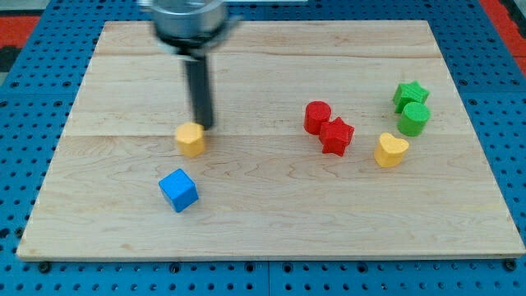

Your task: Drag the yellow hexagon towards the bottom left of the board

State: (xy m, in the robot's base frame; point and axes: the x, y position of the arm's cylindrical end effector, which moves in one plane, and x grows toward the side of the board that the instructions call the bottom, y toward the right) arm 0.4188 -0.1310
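Observation:
The yellow hexagon (190, 139) lies on the wooden board (271, 214), left of centre. My tip (203, 127) is at the end of the dark rod that comes down from the view's top. It stands just above and right of the yellow hexagon, touching it or nearly so. A blue cube (178, 190) lies below the hexagon, toward the view's bottom left.
A red cylinder (317, 117) and a red star (336, 136) touch each other right of centre. A yellow heart (390, 150) lies further right. A green star (409, 95) and a green cylinder (414, 118) sit near the right edge. Blue pegboard surrounds the board.

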